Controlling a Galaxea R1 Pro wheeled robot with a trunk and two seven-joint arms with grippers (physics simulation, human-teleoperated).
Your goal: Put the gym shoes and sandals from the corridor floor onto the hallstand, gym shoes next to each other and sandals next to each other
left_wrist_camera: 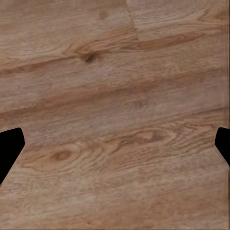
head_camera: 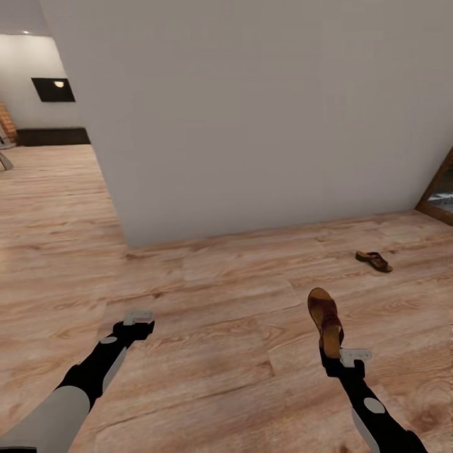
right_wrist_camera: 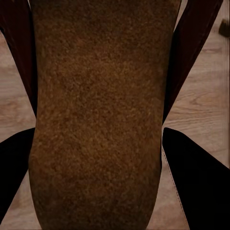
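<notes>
right end effector (head_camera: pixel 331 353): clamped on one sandal (head_camera: pixel 324 318) at its heel end, toe pointing up and away; in the right wrist view the footbed (right_wrist_camera: pixel 98 120) sits between both fingers (right_wrist_camera: pixel 196 191)
left end effector (head_camera: pixel 138 322): empty, fingers spread wide, hovering above the corridor floor (head_camera: pixel 207 296)
second sandal (head_camera: pixel 374 260): lies flat on the floor ahead and to the right, near a wood-framed opening (head_camera: pixel 440 189), well apart from the held one
gym shoes, hallstand: not located from here
step in hand: carry the held sandal to the rack — my read, roughly a quarter in at best
how to do it well: keep the grip firm, since the sandal sticks out far past the fingers and may pivot; turn the base slowly; keep the sandal clear of the white wall (head_camera: pixel 251 113)
risk: slipping in the grip
</notes>
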